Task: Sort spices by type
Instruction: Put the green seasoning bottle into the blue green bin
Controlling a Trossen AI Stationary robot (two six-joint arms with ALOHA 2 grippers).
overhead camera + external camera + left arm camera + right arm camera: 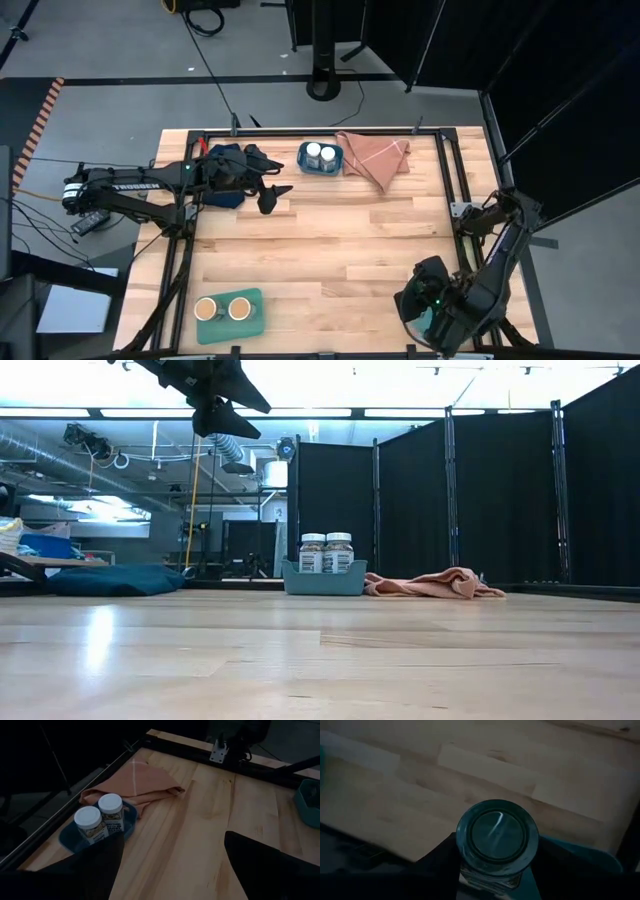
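Note:
Two white-lidded jars (320,154) stand in a blue tray (305,165) at the far middle; they also show in the left wrist view (100,817) and the low view (326,552). Two tan-lidded jars (223,309) stand in a green tray (255,322) at the near left. My left gripper (270,197) hangs open and empty above the table, left of the blue tray. My right gripper (430,300) is at the near right, shut on a green-lidded jar (497,836) over a teal tray (582,852). The other green-lidded jar is hidden. My right gripper pinches the green-lidded jar's body just below the lid (487,876), one finger (437,862) on each side. The fingers come from above, pointing down. The jar stands upright, lid up. Its base is held well clear of the teal tray.
A pink cloth (375,158) lies right of the blue tray, and a dark blue cloth (228,170) lies under my left arm at the far left. A black frame rail (450,180) runs around the table. Bare wood (340,250) spans the middle.

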